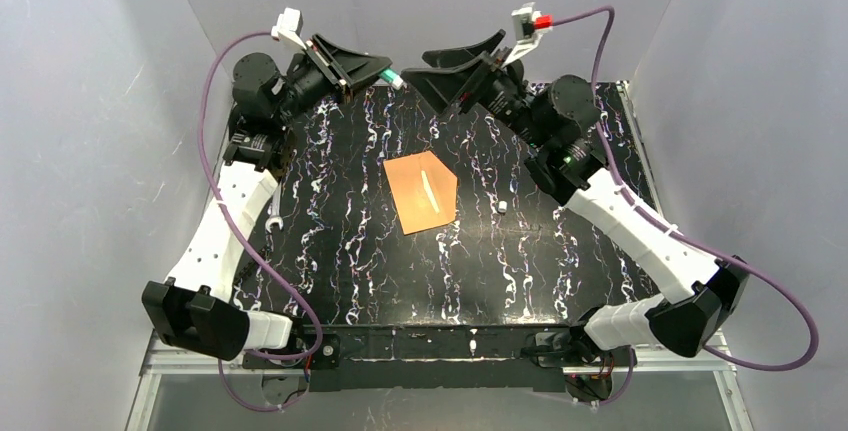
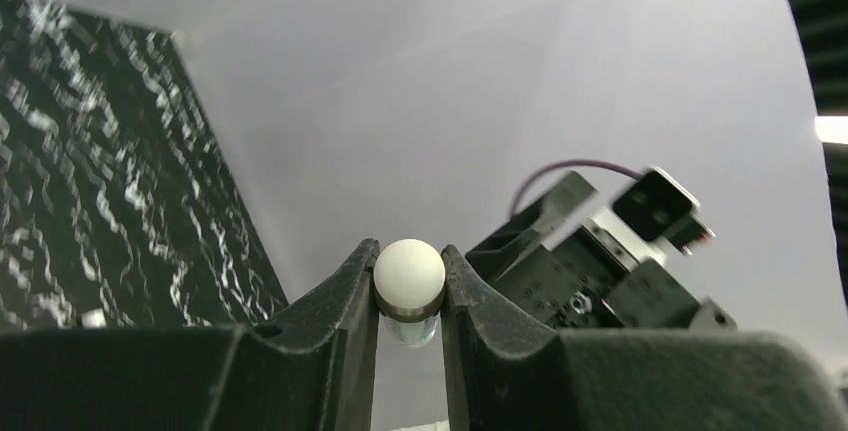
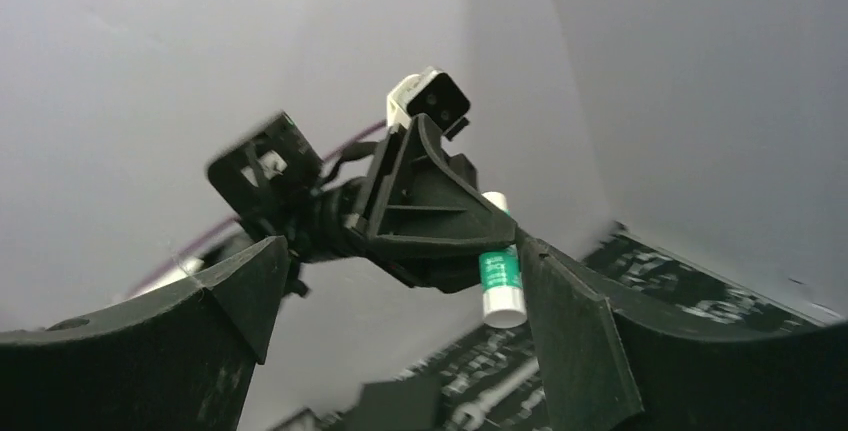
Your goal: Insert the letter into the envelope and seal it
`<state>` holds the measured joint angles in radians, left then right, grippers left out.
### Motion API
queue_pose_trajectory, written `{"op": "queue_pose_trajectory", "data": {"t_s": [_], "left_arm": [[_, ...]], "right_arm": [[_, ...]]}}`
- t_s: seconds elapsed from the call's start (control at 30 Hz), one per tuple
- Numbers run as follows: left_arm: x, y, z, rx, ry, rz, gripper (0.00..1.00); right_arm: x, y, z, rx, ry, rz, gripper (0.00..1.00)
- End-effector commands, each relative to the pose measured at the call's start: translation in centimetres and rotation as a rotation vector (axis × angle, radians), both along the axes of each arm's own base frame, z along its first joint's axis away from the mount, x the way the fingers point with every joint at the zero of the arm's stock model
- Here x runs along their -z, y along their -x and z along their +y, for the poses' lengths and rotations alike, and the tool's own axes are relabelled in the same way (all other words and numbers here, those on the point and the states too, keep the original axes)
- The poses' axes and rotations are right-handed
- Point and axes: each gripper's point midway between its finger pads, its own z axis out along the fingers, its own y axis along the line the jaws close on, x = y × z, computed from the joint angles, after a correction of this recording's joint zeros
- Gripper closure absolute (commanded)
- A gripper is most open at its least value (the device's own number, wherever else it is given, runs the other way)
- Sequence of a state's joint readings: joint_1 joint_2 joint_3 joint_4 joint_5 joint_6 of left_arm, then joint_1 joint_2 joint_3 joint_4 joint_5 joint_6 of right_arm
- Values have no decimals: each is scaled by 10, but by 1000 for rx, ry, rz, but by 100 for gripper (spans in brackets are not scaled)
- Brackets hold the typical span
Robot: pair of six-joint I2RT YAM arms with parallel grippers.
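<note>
You have the black, white-veined marble-pattern table (image 1: 330, 251) under both arms, closed in by pale grey walls (image 1: 90, 151) on the left, right and far sides. Both sets of fingers are raised near the far wall, so the open room lies back toward the bases.

The flat orange-brown paper envelope (image 1: 420, 194) lies at the table's middle, below both grippers and on the base side of them, touching neither. It sits skewed to the table edges, with bare surface all round it. A pale strip (image 1: 429, 189) runs down its face.

Your left gripper (image 1: 388, 75) is clamped on a white cylindrical stick with a green label band (image 3: 499, 286). Its rounded white end pokes out between the two fingertips. The label carries print, but it is too small to read.

Your right gripper (image 1: 415, 65) is spread wide and grasps nothing. Its tips face the left gripper's tips, just beside the stick but apart from it.

A small silver spanner (image 1: 275, 220) lies on the table well to the left of the envelope. A tiny white piece (image 1: 500, 208) lies near the envelope's right edge.
</note>
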<state>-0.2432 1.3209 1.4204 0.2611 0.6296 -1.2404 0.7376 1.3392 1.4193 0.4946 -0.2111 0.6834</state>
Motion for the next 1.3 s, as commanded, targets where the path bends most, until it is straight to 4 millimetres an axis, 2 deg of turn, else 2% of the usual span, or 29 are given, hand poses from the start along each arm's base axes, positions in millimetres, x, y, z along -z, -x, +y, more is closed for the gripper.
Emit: {"op": "queue_pose_trajectory", "data": {"t_s": [0.0,0.13,0.3,0.37,0.47,0.6,0.8,0.87,0.93,1.0,1.03,1.17,1.27], "left_arm": [[21,2,10,-61,-5,205,100],[30,3,10,-57,-40,262,100],[38,1,4,-20,1,320,100],[38,2,3,-7,9,320,100],[41,4,2,-1,2,323,100],[48,6,0,27,6,345,100],[42,10,0,35,-6,314,100],[42,10,-1,42,-5,314,100],[35,10,-1,44,4,283,100],[33,13,-2,54,5,270,100],[31,14,-2,57,2,254,100],[18,24,-2,77,-41,127,100],[-4,37,-3,108,-126,-118,100]], "right_arm": [[58,-24,11,159,403,-157,11],[71,-22,27,144,528,-227,26],[82,-22,36,126,555,-230,30],[80,-23,37,126,535,-216,46],[72,-20,39,110,496,-205,59],[71,-21,39,114,470,-173,61],[71,-23,38,125,459,-154,50],[69,-24,38,129,454,-150,55],[68,-25,39,128,459,-145,67],[65,-24,40,118,458,-136,84],[62,-23,39,115,451,-130,96],[37,-11,35,79,347,-83,99],[2,13,29,-8,197,-60,99]]}}
